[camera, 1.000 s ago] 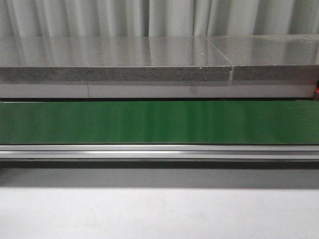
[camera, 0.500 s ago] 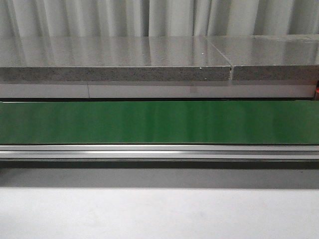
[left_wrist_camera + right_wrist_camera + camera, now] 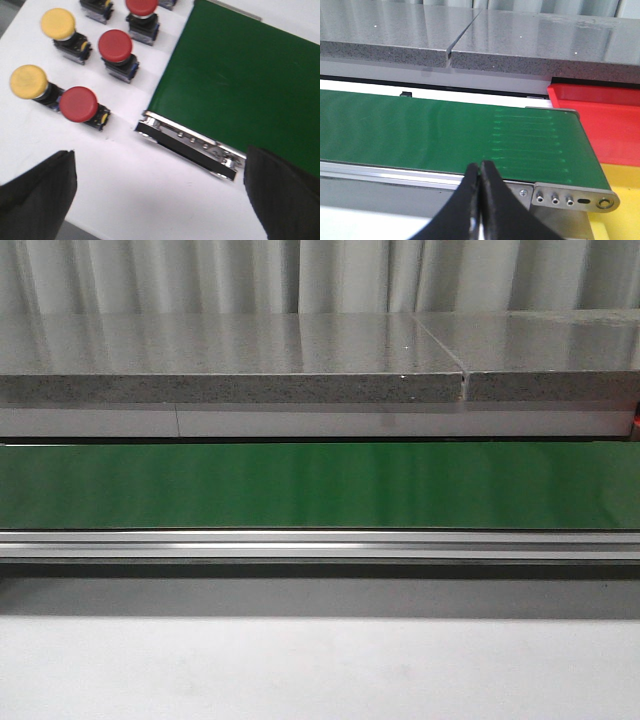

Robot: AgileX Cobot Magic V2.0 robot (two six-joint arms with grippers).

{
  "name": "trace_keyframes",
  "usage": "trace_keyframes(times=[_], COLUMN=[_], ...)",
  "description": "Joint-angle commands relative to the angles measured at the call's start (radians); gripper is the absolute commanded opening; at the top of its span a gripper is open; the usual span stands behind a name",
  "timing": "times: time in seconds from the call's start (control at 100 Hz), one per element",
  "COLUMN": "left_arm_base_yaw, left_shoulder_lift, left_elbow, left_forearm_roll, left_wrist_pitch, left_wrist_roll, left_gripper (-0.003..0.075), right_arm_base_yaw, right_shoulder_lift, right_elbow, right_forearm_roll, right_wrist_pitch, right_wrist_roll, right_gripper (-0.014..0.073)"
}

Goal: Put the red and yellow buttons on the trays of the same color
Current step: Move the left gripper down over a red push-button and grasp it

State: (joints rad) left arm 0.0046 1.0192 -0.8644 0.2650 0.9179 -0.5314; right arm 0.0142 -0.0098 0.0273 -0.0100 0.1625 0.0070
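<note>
White table [image 3: 150, 190], red buttons [image 3: 78, 104] – caps up, yellow buttons [image 3: 28, 81] alongside

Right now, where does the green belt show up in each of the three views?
Front view: the belt runs as a band from edge to edge across the middle, both ends cut off.
Left wrist view: it fills the upper right, ending at a metal roller beside the buttons.
Right wrist view: it crosses the middle, ending beside the red tray.
Shared landmark: the belt's metal frame rail.
</note>
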Motion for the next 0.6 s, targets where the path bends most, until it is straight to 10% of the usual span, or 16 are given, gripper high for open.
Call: trace_keyframes(times=[0.0,0.59], left_arm_base_yaw=[0.065,0.313], left_shoulder_lift=[0.012,0.324], left_elbow=[-0.029,-0.029], left_forearm_roll=[0.022,-0.002], left_wrist_pitch=[-0.048,-0.160], left_wrist_roll=[-0.014,0.032], left_gripper=[0.0670,0.0669], right_arm_base_yaw=[0.001,0.001], right_shoulder_lift=[-0.017,-0.017], right_elbow=[-0.011,-0.011], right_forearm_roll=[-0.005,-0.005], right_wrist_pitch=[-0.082,-0.082], right_wrist_roll=[0.001,0.001], right_gripper=[-0.0068,-0.0068])
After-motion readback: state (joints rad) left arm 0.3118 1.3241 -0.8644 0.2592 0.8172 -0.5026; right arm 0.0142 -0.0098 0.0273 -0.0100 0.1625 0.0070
